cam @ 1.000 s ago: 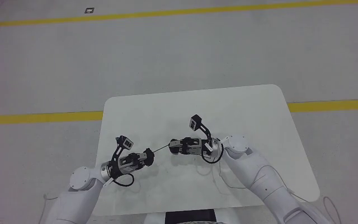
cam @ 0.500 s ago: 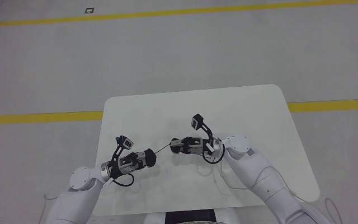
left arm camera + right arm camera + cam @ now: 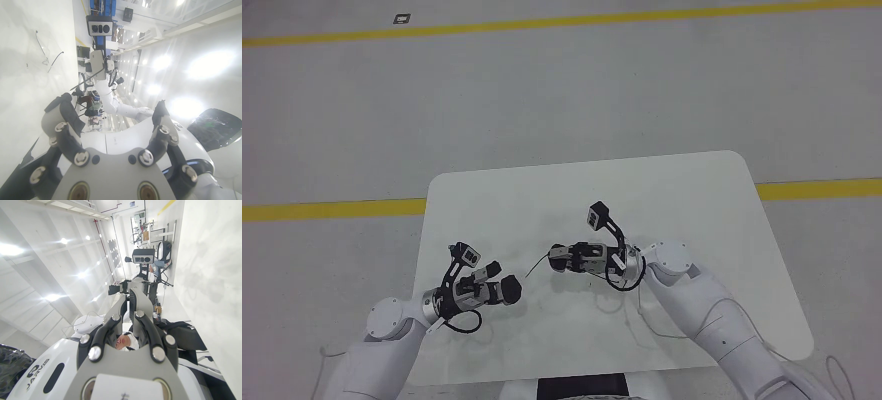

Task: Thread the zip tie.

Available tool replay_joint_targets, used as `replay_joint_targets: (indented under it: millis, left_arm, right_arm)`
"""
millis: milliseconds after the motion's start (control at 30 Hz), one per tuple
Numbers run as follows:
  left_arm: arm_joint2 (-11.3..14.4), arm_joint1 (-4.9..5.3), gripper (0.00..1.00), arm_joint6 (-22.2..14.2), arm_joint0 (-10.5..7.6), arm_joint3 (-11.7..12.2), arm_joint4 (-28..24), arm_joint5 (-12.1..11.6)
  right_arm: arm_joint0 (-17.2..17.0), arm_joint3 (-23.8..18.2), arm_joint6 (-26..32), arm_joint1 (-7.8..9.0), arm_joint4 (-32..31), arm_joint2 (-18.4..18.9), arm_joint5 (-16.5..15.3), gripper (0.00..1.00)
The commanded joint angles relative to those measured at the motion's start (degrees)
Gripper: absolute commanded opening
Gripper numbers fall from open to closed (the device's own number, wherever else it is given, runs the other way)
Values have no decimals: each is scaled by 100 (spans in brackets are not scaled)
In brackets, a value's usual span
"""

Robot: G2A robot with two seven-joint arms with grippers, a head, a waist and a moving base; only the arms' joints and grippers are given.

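Took the top view as the clock face, 12 o'clock at the far edge of the white table (image 3: pixel 692 200).

Located the right gripper (image 3: pixel 553 258) a little toward 9 o'clock from the table's centre, aimed at roughly 9 o'clock. Noted its fingers (image 3: pixel 140 302) drawn almost together in the right wrist view, with only a narrow slit between them. Found the zip tie (image 3: pixel 535 267), a thin dark strip, pinched by one end at those fingertips and projecting out toward 8 o'clock. Checked against the left wrist view: same strip, clamped at the far gripper, free end pointing back toward the camera.

Located the left gripper (image 3: pixel 113 100) at 8 o'clock from the right one, toward the table's 9 o'clock side, facing it. Noted its fingers (image 3: pixel 68 113) spread wide, with nothing gripped between them. Placed the tie's free end near one left fingertip, apart from it. Could not tell which end of the tie, head or tail, sits in the right gripper.
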Motion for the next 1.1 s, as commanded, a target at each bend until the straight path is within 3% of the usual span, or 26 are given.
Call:
replay_joint_targets:
  millis: [0, 200, 367, 667, 1067]
  left_arm:
    - [0, 0, 100, 0, 0, 0, 0, 0]
    - [98, -12, 100, 202, -30, -67, 191, 0]
    - [133, -48, 100, 162, -91, -76, 203, 0]
    - [122, -221, 100, 148, -111, -90, 311, 0]
    - [154, -227, 100, 246, -118, -115, 318, 30]
  right_arm:
    - [0, 0, 0, 0, 0, 0, 0, 0]
    - [-145, -164, -83, 5, 319, 51, -35, 0]
    - [-208, -155, -13, -23, 809, 40, -138, 0]
    - [-240, -25, -101, -125, 1344, -213, -128, 0]
    - [-268, -104, -199, -138, 1361, -262, -93, 0]
